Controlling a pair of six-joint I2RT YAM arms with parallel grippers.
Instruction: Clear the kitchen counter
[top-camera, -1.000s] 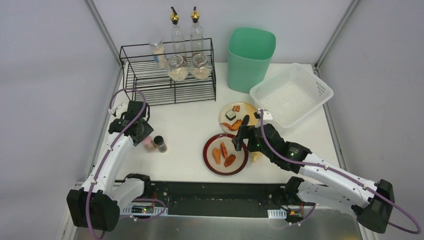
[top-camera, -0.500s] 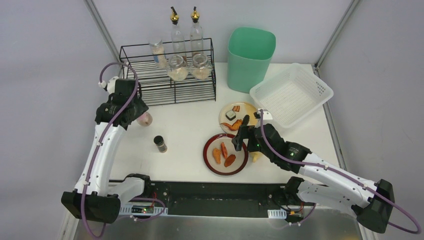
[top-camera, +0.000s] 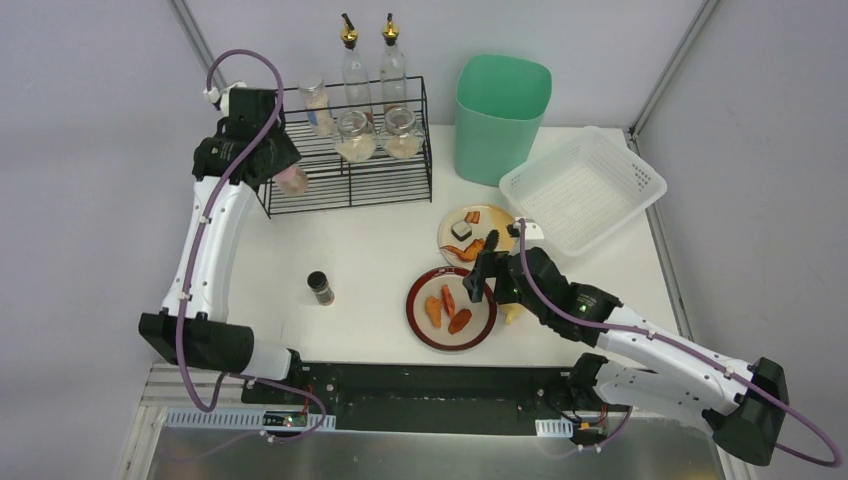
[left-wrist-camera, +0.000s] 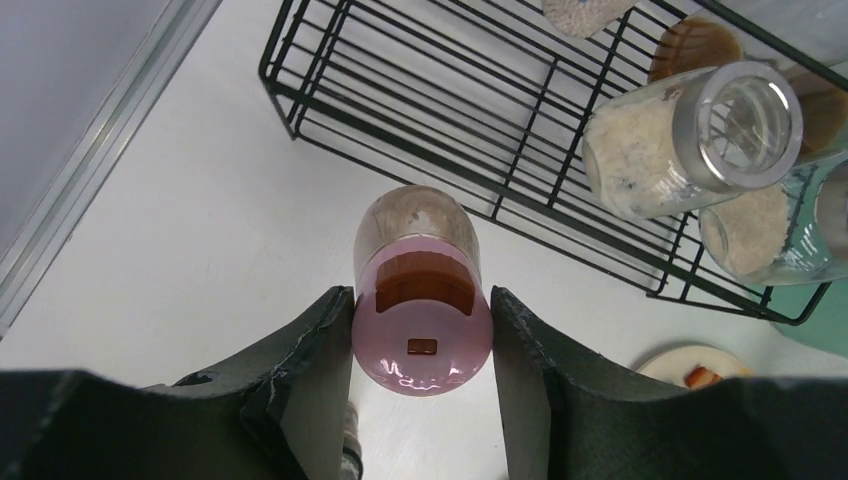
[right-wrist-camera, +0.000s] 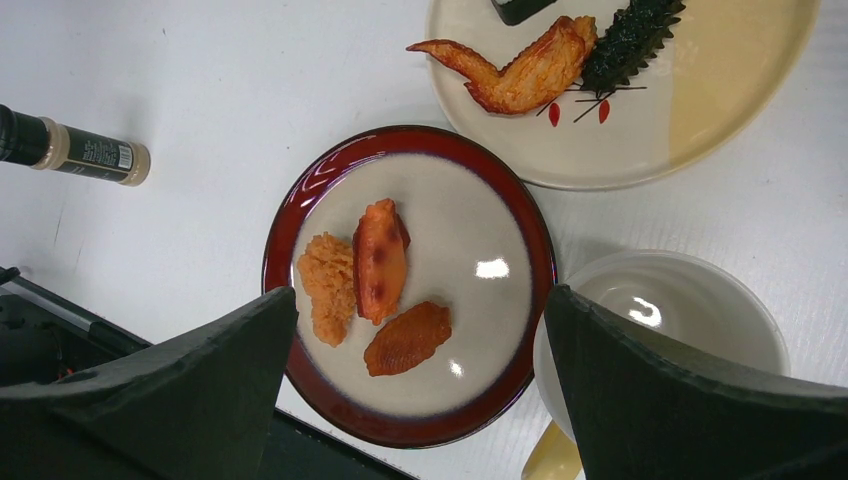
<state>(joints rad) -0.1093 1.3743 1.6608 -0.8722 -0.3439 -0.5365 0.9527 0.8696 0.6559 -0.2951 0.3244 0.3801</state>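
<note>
You have lifted the pink-lidded jar off the kitchen counter, which spreads before the black wire rack. Your left gripper clamps the jar at the rack's front-left corner, ready for shelving. Your right gripper gapes empty, front-right of the rack.

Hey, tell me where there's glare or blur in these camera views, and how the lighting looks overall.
Top view: even, soft light, only faint shadows on the kitchen counter, nothing blurred. Right wrist view: bright glints on the red-rimmed plate and white bowl; the fingers of the right tool are dark and soft-edged. Left wrist view: a small glare streak on the pink-capped shaker, otherwise sharp.
</note>
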